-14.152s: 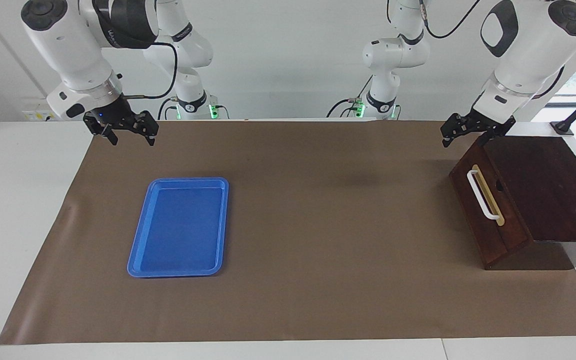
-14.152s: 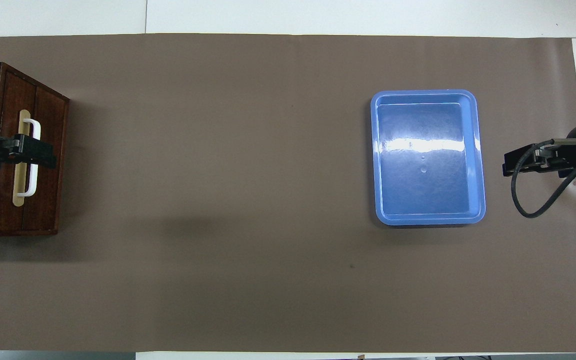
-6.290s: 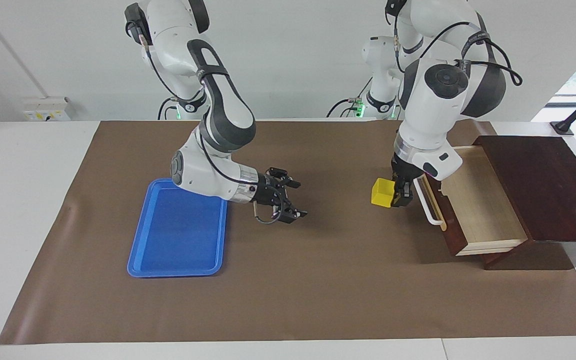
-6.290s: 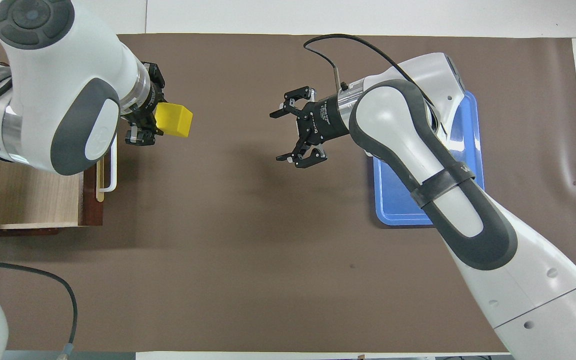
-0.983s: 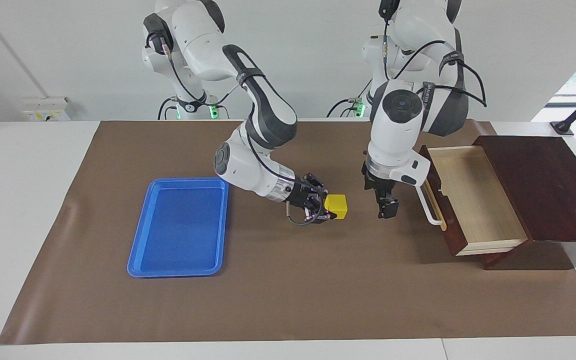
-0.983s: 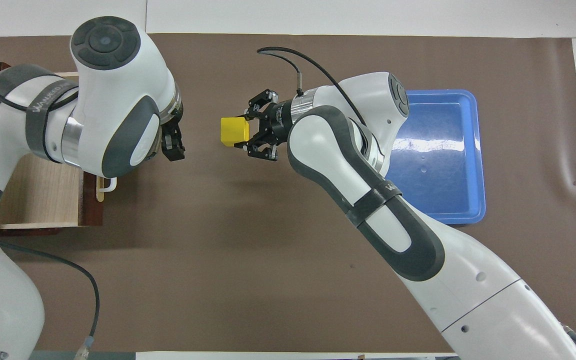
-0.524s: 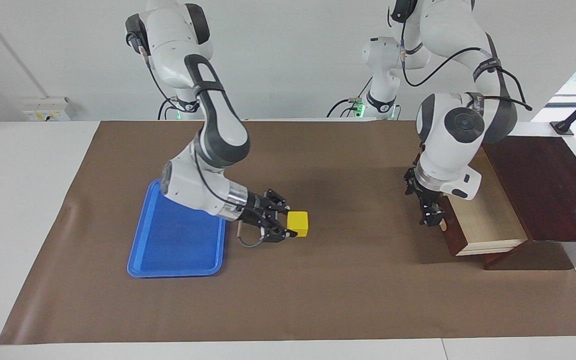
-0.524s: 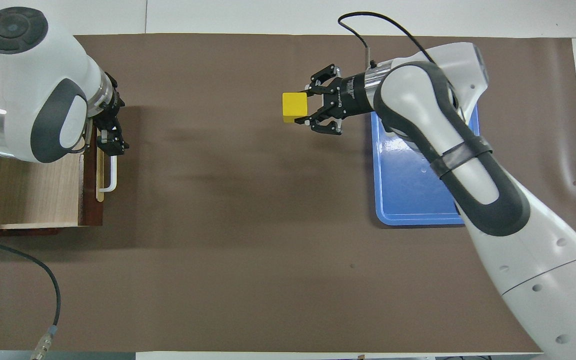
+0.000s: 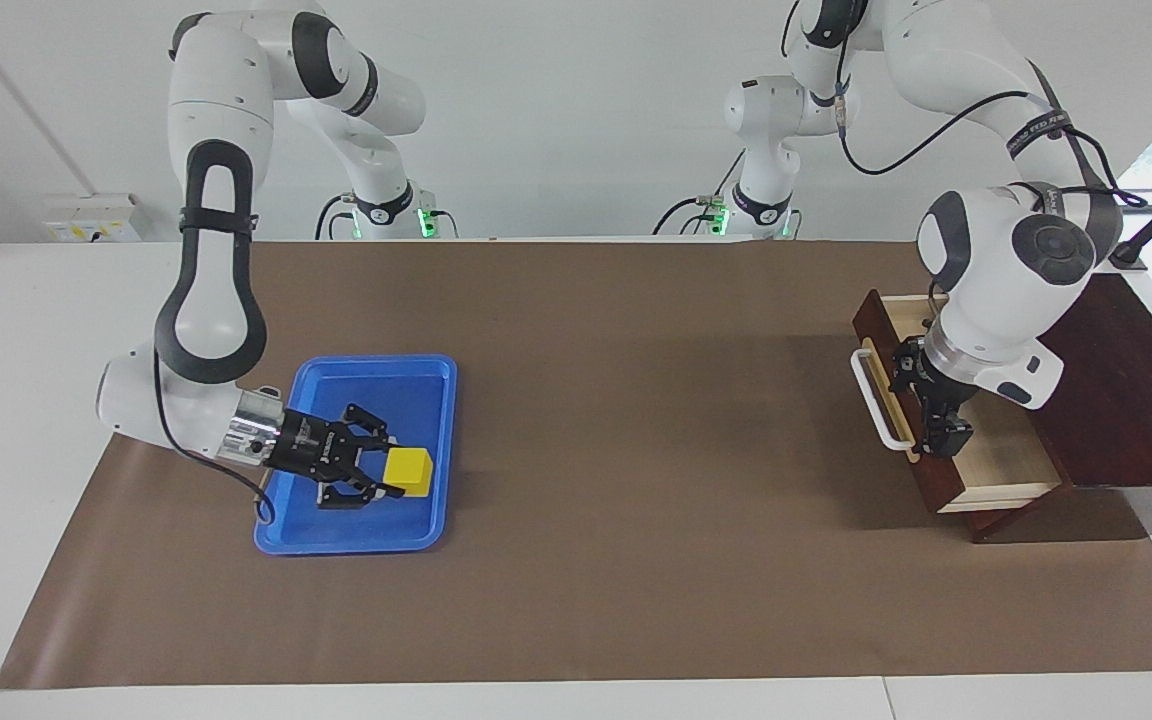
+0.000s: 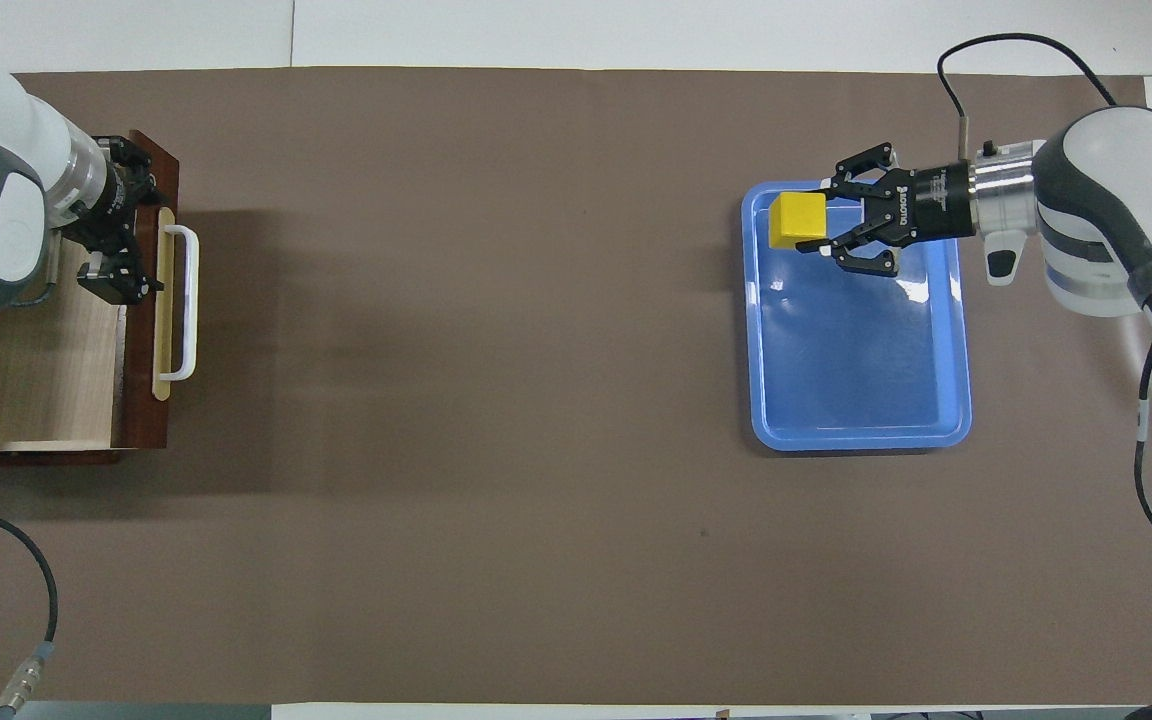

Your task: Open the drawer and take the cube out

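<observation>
The yellow cube (image 9: 408,472) is held in my right gripper (image 9: 383,476), low over the blue tray (image 9: 356,545), at the part of it farthest from the robots. The cube does not touch the tray floor. In the overhead view the cube (image 10: 798,220) sits between the right gripper's (image 10: 826,220) fingers. The drawer (image 9: 921,480) stands partly open, with its white handle (image 9: 874,400) and pale inside showing. My left gripper (image 9: 944,435) is just inside the drawer front; it also shows in the overhead view (image 10: 121,275).
The dark wooden box (image 9: 1126,380) stands at the left arm's end of the table. The blue tray (image 10: 856,438) lies at the right arm's end. A brown mat (image 9: 636,450) covers the table between them.
My right arm has swung the cube from over the mat's middle to over the tray. My left gripper has moved in over the drawer, and the drawer has slid partly back into the box.
</observation>
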Motion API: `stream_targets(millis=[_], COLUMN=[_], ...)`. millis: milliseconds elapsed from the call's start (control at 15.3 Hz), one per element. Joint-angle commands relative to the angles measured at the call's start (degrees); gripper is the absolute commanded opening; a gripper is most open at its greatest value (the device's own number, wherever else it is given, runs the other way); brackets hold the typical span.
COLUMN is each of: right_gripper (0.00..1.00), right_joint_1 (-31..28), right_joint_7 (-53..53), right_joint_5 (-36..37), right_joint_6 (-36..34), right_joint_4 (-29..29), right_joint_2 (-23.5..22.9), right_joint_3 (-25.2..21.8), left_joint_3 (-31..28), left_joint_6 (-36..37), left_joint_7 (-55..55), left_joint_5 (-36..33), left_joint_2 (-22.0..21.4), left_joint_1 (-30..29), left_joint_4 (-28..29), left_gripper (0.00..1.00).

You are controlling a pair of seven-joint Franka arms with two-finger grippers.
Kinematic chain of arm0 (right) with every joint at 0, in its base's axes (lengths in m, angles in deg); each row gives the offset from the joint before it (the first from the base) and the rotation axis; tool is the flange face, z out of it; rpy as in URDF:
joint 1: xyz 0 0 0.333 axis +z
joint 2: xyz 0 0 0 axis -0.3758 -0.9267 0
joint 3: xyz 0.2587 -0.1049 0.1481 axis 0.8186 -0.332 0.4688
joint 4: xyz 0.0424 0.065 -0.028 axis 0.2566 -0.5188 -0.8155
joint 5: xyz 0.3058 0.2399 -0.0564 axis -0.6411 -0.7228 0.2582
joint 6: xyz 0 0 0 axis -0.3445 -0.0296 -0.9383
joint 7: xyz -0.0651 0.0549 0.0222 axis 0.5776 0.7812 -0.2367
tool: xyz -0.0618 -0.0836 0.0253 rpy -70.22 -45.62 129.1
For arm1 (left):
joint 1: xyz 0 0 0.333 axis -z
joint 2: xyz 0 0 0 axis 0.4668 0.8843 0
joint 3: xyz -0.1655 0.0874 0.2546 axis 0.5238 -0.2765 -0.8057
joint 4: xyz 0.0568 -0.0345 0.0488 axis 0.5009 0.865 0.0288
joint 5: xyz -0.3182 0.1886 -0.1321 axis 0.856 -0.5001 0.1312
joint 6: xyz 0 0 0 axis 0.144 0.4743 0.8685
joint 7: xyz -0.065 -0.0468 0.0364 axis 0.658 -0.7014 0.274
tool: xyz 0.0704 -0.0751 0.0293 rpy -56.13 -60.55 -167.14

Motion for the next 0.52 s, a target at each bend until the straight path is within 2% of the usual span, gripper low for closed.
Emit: stream_targets(millis=[0, 197, 459], right_gripper=[0.00, 0.00, 0.00], right_joint_1=[-2.7, -3.6, -3.5], right_joint_7=[5.2, 5.4, 5.5], right_joint_5=[0.1, 0.6, 1.7], right_joint_6=[0.7, 1.0, 2.2], right_joint_4=[-9.0, -11.9, -14.5], right_joint_2=[4.6, 5.5, 5.9], right_joint_3=[0.5, -0.2, -1.9], left_joint_3=[-0.5, -0.5, -0.5], left_joint_6=[-6.9, -9.7, -10.2], left_joint_7=[9.1, 13.4, 14.9], left_joint_5=[-1.7, -1.7, -1.7], left_joint_2=[-1.0, -0.9, -0.9], left_joint_1=[-6.8, -9.9, -11.2], left_joint_4=[2.9, 3.4, 3.4], left_gripper=[1.00, 1.00, 1.00])
